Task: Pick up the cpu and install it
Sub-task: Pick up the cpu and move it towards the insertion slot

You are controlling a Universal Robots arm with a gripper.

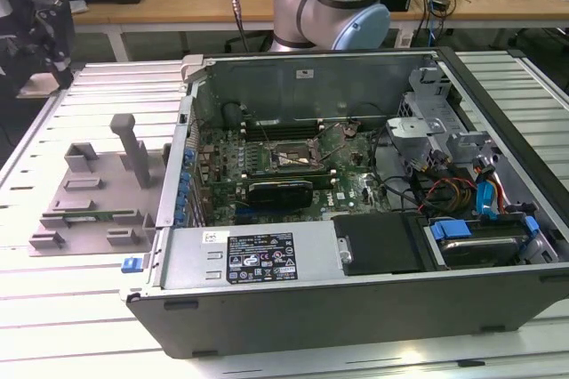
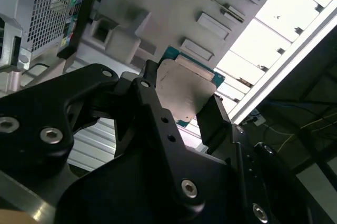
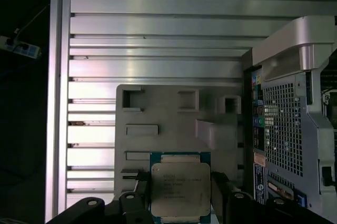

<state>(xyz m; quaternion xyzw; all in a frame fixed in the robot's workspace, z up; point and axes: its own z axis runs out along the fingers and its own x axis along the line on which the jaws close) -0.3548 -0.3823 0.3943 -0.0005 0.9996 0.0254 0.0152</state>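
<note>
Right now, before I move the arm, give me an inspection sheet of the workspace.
Surface: slatted metal table, carrying the open computer case.
Job's things: cpu held by the gripper; grey fixture tray; motherboard socket in the case.
Clutter: nothing seen.
Grippers: gripper, jaws shut on the cpu's edges.
Cables: coloured wires inside the case.
Surroundings: wooden benches behind.

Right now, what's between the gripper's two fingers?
The cpu, held at opposite edges by the gripper, as seen in both wrist views. The grey tray lies beyond it.
</note>
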